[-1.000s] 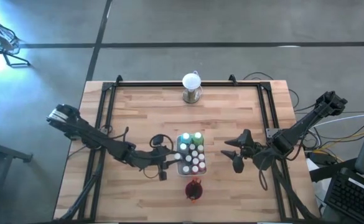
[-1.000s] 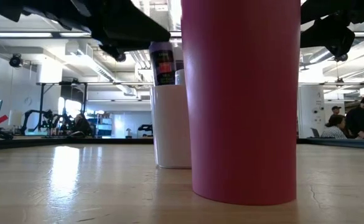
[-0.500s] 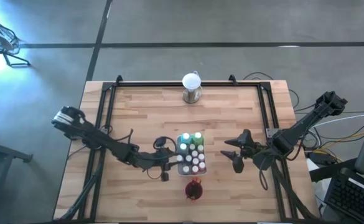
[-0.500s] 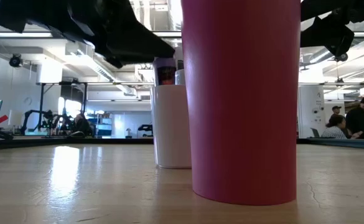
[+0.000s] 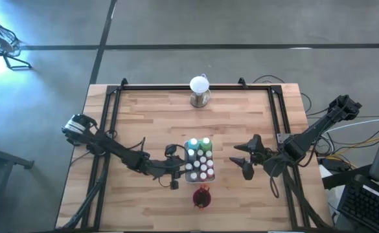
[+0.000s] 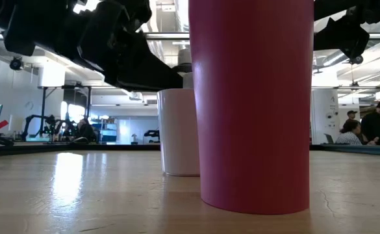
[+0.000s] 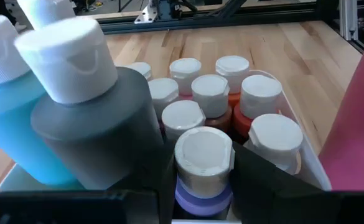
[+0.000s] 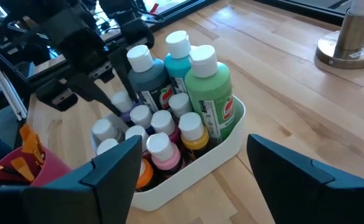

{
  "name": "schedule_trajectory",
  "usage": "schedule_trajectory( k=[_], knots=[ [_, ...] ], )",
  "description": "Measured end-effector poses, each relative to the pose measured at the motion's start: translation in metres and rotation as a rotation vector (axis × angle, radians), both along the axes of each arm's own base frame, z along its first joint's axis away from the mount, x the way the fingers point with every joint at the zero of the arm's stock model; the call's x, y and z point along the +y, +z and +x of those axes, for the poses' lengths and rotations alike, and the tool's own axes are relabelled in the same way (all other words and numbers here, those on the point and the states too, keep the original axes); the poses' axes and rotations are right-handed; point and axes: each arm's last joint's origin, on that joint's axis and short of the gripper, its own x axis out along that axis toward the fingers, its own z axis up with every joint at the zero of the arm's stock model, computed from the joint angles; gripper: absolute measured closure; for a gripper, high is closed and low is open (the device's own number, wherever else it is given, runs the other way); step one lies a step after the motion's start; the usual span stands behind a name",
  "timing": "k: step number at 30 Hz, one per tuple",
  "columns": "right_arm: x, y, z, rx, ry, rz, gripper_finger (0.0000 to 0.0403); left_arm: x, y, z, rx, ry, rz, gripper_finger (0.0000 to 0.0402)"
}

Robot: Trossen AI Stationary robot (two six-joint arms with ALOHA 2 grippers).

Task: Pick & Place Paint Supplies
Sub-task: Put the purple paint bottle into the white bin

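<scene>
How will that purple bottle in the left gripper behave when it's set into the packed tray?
The purple bottle is small, rigid-looking plastic with a smooth white cap, so it's probably light and may twist in the left gripper. Packed between neighbouring bottles in the white tray, it's unlikely to tip, though it may catch on their caps.

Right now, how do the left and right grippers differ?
The left gripper is down in the white tray, its fingers shut on a purple paint bottle. The right gripper hangs above bare table right of the tray, fingers open and holding nothing. The left arm reaches far across the table; the right arm reaches in over it too. Both are dark two-finger grippers.
</scene>
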Motion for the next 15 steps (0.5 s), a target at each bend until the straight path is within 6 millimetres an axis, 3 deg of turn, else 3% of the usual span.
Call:
schedule_trajectory(
  k=[9, 15],
  knots=[
    [0.0000, -0.0001, 0.0000, 0.002, 0.002, -0.003, 0.0109, -0.0011, -0.0074, 0.0023, 0.011, -0.013, 0.019, 0.0270],
    [0.0000, -0.0001, 0.0000, 0.004, 0.006, -0.009, 0.0098, -0.0023, 0.0010, 0.0028, -0.003, -0.087, 0.044, 0.0231]
  ],
)
